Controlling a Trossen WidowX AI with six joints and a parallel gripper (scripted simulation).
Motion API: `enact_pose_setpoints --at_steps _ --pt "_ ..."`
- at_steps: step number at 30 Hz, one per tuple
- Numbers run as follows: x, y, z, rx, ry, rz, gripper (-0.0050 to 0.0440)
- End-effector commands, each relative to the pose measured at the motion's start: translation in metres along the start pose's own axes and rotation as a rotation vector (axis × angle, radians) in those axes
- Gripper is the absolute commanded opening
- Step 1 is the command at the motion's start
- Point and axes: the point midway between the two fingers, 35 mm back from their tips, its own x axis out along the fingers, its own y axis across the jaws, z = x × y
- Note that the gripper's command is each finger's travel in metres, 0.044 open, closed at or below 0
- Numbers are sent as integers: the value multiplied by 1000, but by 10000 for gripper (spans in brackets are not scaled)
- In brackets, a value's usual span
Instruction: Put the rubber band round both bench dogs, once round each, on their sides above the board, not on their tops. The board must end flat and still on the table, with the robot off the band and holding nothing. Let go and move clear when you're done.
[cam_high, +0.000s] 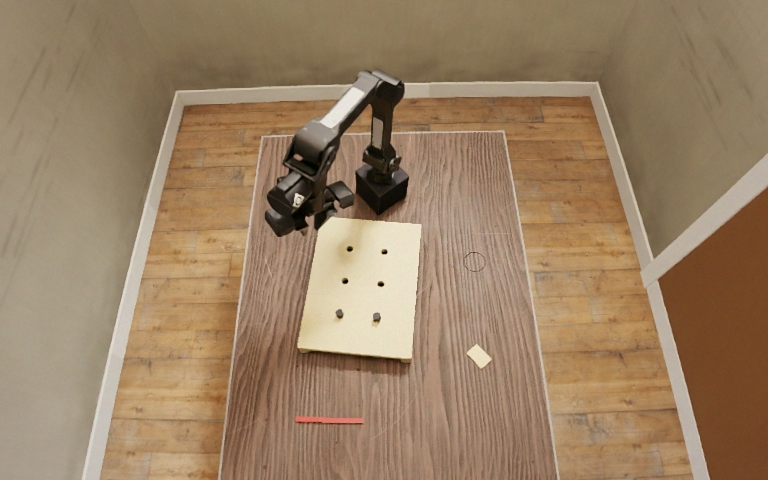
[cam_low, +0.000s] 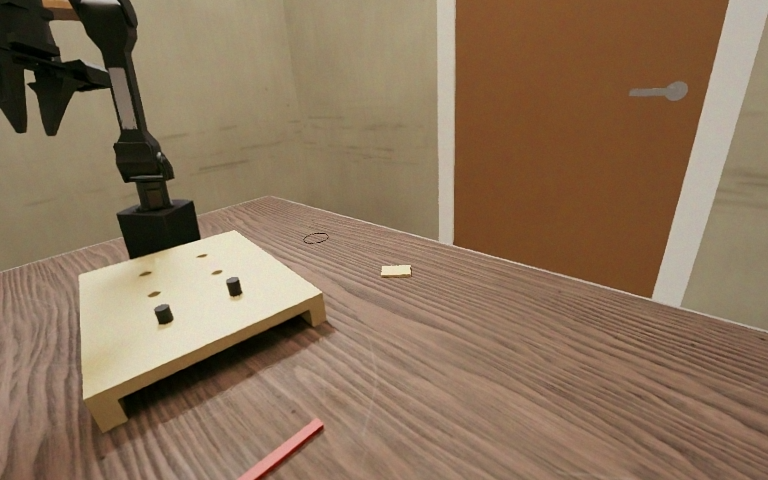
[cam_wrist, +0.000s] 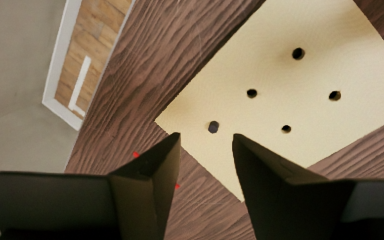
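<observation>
The claw (cam_wrist: 202, 145) hangs high in the air over the board's (cam_high: 362, 294) corner nearest the arm's base (cam_high: 396, 195), tips pointing down. Its two dark fingers stand partly drawn in with a clear gap between them, and nothing sits in that gap: through it the wrist view shows only board and table (cam_high: 453, 396). In the exterior view the claw (cam_low: 33, 121) sits at the upper left edge, well above the board.

The board is pale, raised on short feet, and lies flat on the table just in front of the base. It has six holes in three rows of two. The four holes nearer the base are bare (dark dots in the top view), and the two farthest from the base each hold a short black dog (cam_high: 339, 313) (cam_high: 376, 316) standing upright. From the wrist only one dog (cam_wrist: 213, 127) shows, just above the gap between the fingers; the other is hidden.

The band (cam_high: 474, 261) is a thin dark ring lying flat on the table, well apart from the board on the side opposite the claw, level with the board's upper rows of holes. Nothing touches it.

Also off that side of the board, level with its far end, lies a small pale tile (cam_high: 479, 356). A red strip (cam_high: 329, 420) lies on the table beyond the board's far edge, well apart from it.
</observation>
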Motion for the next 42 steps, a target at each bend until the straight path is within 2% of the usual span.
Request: enact_pose_setpoints --at_steps 1,4,9,19,21,33,36,38,42 --pt "14 -6 -25 -119 8 -17 80" --pt "17 -9 -32 -153 12 -22 80" --pt "35 -26 -68 -324 32 -45 80" --pt "66 -76 -132 -668 69 -85 80" --pt "66 -76 -132 -668 69 -85 80" --pt "97 -160 -193 -1080 114 -124 80" --pt "104 -185 -204 -1184 126 -132 80" --pt "104 -185 -204 -1184 126 -132 80" --pt "112 -220 -216 -1321 144 -143 80"
